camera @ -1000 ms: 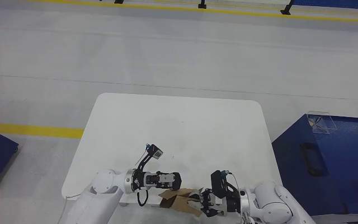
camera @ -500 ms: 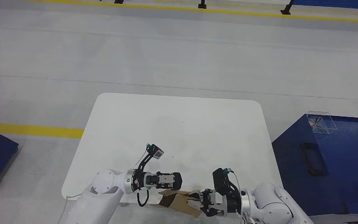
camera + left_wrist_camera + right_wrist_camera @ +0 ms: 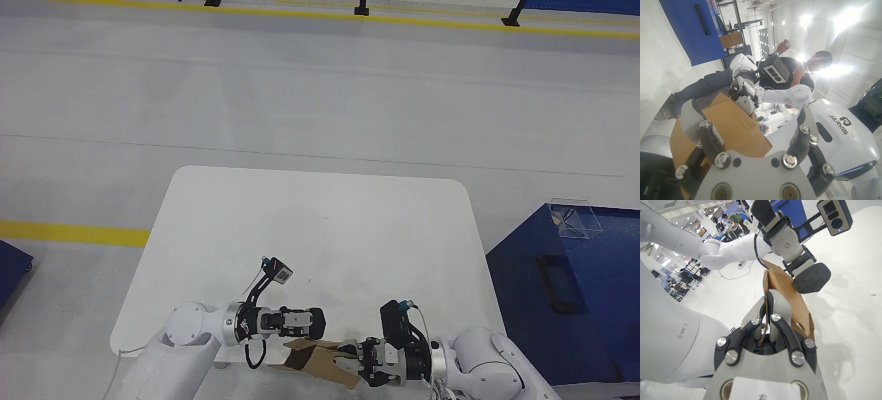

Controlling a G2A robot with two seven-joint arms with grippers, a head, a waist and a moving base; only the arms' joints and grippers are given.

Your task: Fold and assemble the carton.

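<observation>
I am holding the carton (image 3: 785, 289) in the right gripper (image 3: 767, 302). Its two curved metal fingers are squeezing together on one thin edge of the board, and the ribbed black pads are pressing it from both sides with no gap between them. The carton is reaching straight out ahead of those fingertips, at the near edge of the smooth white table (image 3: 300, 220). I cannot tell whether it is resting on the surface.

It is showing as plain brown corrugated board, partly opened into a box shape. Two layers are meeting along a creased fold, the far edge is looking ragged, and a loose flap is splaying out beside the right gripper's knuckles.

The left gripper (image 3: 786, 244) is facing the right one from the carton's other end, with its fingers spread wide apart. Its pads are oval, black and finely dimpled, on grey metal backs. One pad (image 3: 812, 278) is sitting just beside the carton's broad face, but I cannot tell whether it is touching. The other pad (image 3: 762, 212) is standing well clear of the board.
</observation>
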